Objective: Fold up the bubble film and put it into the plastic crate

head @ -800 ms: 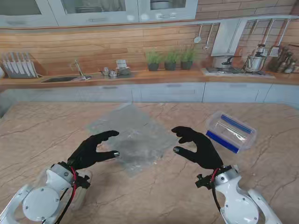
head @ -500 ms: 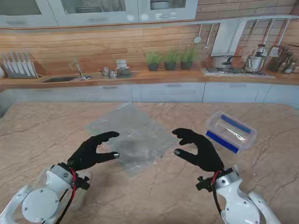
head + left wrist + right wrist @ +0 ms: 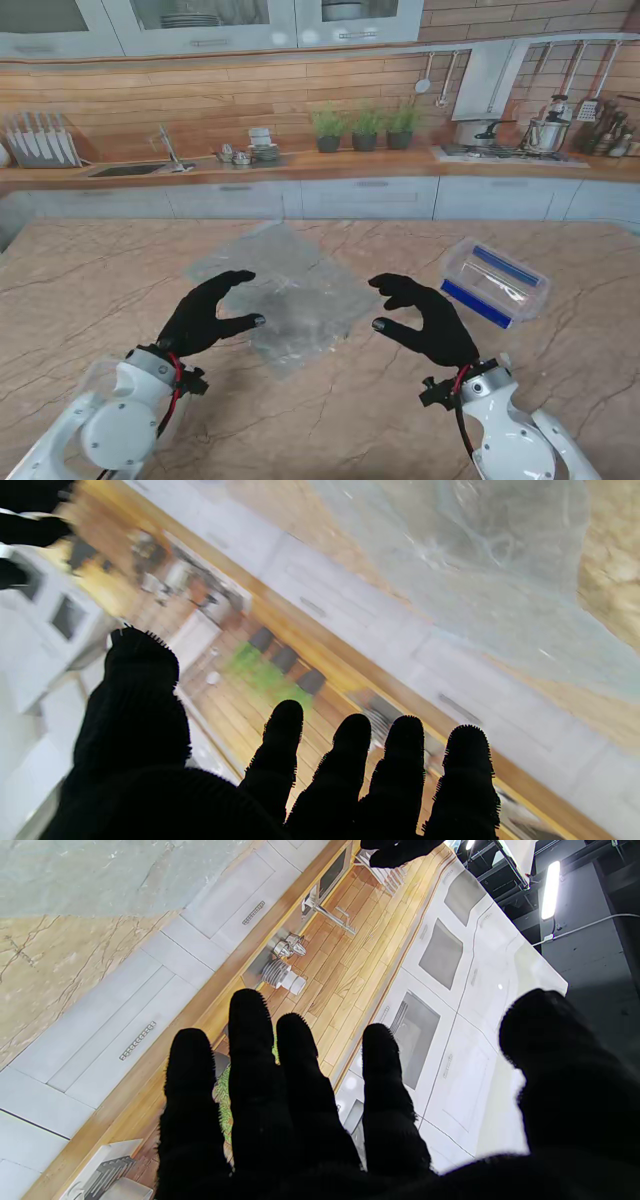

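Stand view: plastic crate (image 3: 494,282) sits right of the flat bubble film (image 3: 283,297). Left hand (image 3: 205,314) overlaps its left edge, right hand (image 3: 424,317) just beside it; both spread, holding nothing.

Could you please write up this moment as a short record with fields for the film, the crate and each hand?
bubble film: spread flat on the table, unfolded
plastic crate: clear with blue trim, right of the film, no film inside
left hand: open, fingers apart at the film's left edge, holding nothing
right hand: open, fingers curled, just right of the film, holding nothing
table: marble-patterned top
task stage: folding not yet started
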Robot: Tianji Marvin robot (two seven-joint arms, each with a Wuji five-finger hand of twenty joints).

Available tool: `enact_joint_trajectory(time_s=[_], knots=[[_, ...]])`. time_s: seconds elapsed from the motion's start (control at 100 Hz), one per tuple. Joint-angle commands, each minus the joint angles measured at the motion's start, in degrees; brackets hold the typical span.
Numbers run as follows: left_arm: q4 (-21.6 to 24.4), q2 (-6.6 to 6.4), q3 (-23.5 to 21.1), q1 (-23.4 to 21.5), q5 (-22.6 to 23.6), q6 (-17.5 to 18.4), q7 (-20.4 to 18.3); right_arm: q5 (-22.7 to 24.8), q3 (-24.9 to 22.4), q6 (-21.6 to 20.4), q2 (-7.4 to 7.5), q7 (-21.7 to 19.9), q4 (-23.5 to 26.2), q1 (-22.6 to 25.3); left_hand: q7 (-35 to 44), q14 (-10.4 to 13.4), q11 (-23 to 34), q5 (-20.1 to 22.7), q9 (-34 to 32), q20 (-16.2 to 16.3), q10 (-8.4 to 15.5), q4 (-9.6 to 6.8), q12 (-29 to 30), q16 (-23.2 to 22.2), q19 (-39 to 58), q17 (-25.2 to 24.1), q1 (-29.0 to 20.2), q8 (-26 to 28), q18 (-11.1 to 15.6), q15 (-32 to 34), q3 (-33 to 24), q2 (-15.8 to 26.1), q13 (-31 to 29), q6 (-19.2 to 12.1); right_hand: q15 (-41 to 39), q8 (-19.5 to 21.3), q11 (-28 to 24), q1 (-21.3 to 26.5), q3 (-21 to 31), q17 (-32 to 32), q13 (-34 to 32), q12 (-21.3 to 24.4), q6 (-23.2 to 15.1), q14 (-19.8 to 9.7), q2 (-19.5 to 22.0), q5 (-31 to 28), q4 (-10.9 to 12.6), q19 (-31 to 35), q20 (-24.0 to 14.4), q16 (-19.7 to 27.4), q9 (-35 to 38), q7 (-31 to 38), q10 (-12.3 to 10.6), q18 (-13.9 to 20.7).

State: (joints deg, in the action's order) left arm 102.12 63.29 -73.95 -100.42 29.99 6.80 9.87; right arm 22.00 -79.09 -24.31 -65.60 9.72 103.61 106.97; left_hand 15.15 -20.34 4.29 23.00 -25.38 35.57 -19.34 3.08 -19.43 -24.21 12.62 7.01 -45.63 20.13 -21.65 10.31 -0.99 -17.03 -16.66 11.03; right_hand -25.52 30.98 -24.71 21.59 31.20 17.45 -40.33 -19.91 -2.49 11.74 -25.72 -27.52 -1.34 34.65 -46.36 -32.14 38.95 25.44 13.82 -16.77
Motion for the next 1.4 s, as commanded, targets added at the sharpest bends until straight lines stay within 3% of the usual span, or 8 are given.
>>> enact_joint_trajectory(time_s=[0.0,0.22,0.32,0.4,0.54,0.82,1.07,1.39], knots=[[-0.34,1.99,1.3,0.74,0.78,-2.6,-0.71,0.53,-0.02,-0.12,-0.32,0.58,0.37,0.55,-1.87,1.51,-1.16,-1.8,2.26,-0.8,0.87,-2.21,0.47,0.72,-1.55,-0.95,-1.59,0.63,2.3,-0.83,-0.32,1.29,2.89,-1.38,-0.69,-0.17,0.57,-1.14,0.29,-0.45,-0.34,-0.16,-1.48,-0.87,0.29,1.22,-0.75,1.53,-1.13,-0.69,-0.54,-0.39,-0.98,-0.09],[-5.53,1.77,8.53,8.61,7.84,-13.41,-0.73,1.25,-0.88,-1.31,-0.57,2.04,0.65,1.97,-4.39,2.16,-3.26,-6.24,10.07,-5.99,0.72,-2.4,4.33,5.21,-5.25,-4.77,-1.2,-3.54,5.86,-3.05,0.37,1.82,10.29,0.79,-0.75,-0.21,0.57,-1.14,0.2,-0.48,-0.38,-0.14,-1.48,-0.79,0.49,1.12,-0.73,1.53,-1.11,-0.7,-0.48,-0.4,-0.93,-0.13],[-8.22,0.63,11.59,14.12,10.43,-18.87,-7.71,1.79,-1.34,-1.44,-0.75,3.08,0.76,2.68,-5.95,3.69,-4.17,-9.69,14.89,-8.53,2.18,-2.38,6.88,8.94,-6.98,-7.78,-0.06,-6.15,7.57,-5.79,0.61,1.42,14.57,-0.21,-0.77,-0.23,0.56,-1.14,0.16,-0.46,-0.39,-0.14,-1.4,-0.75,0.67,1.09,-0.71,1.55,-1.11,-0.71,-0.44,-0.41,-0.93,-0.17],[-11.95,0.06,14.57,19.76,9.02,-22.07,-12.9,2.31,-1.61,-0.93,-0.92,4.03,1.13,3.44,-6.48,5.58,-4.76,-13.69,19.7,-9.62,4.15,-2.64,7.9,12.07,-7.8,-10.71,0.87,-6.78,10.22,-10.33,1.02,2.8,16.2,-1.37,-0.82,-0.23,0.52,-1.08,0.1,-0.6,-0.38,-0.15,-1.4,-0.67,0.69,0.95,-0.71,1.49,-1.09,-0.73,-0.37,-0.37,-0.82,-0.13],[-21.58,1.41,20.3,28.78,3.66,-25.78,-12.63,4.34,-1.6,-0.88,-1.17,6.16,1.76,4.17,-11.66,7.3,-6.52,-14.66,20.88,-13.9,5.88,-2.75,14.53,20.11,-10.31,-10.85,2.11,-10.69,11.21,-11.9,1.05,2.88,16.74,-3.56,-0.96,-0.23,0.37,-1.22,0.03,-0.33,-0.65,-0.19,-1.42,-0.72,0.76,0.81,-0.68,1.62,-1.13,-0.78,0.0,-0.33,-0.84,-0.22],[-37.48,4.68,30.19,40.58,-0.77,-27.12,-9.29,3.33,-0.39,1.47,-0.72,3.66,1.28,2.48,-14.92,7.37,-6.2,-14.64,20.96,-17.4,6.01,-2.8,17.4,21.86,-11.46,-10.35,2.46,-11.77,12.43,-11.89,0.86,1.76,16.73,-5.83,-0.84,-0.25,0.46,-1.25,0.04,-0.55,-0.4,-0.17,-1.45,-0.62,1.05,0.91,-0.65,1.54,-1.08,-0.73,-0.22,-0.38,-0.8,-0.18],[-47.24,6.49,42.99,49.98,-4.63,-24.9,-16.38,3.32,-0.5,1.57,-0.76,3.8,1.4,2.65,-9.61,7.05,-3.74,-14.13,19.54,-15.65,5.05,-3.27,7.67,17.34,-8.86,-10.67,0.7,-8.28,13.19,-10.99,-2.09,1.98,16.35,-5.37,-0.93,-0.29,0.48,-1.37,-0.12,-0.56,-0.39,-0.13,-1.38,-0.49,1.61,0.79,-0.62,1.53,-1.1,-0.76,-0.19,-0.41,-0.64,-0.22],[-39.78,3.81,50.15,50.58,-2.2,-18.54,-24.32,3.7,-0.85,1.27,-0.93,4.77,1.91,3.39,-4.53,6.72,-0.18,-14.32,17.5,-12.31,4.71,-2.67,6.01,13.94,-7.0,-10.68,-0.28,-7.47,13.07,-10.42,-3.07,3.91,16.09,-6.03,-0.93,-0.31,0.53,-1.66,-0.31,-0.55,-0.35,-0.11,-1.42,-0.42,2.2,0.57,-0.61,1.51,-1.11,-0.76,-0.1,-0.44,-0.56,-0.21]])
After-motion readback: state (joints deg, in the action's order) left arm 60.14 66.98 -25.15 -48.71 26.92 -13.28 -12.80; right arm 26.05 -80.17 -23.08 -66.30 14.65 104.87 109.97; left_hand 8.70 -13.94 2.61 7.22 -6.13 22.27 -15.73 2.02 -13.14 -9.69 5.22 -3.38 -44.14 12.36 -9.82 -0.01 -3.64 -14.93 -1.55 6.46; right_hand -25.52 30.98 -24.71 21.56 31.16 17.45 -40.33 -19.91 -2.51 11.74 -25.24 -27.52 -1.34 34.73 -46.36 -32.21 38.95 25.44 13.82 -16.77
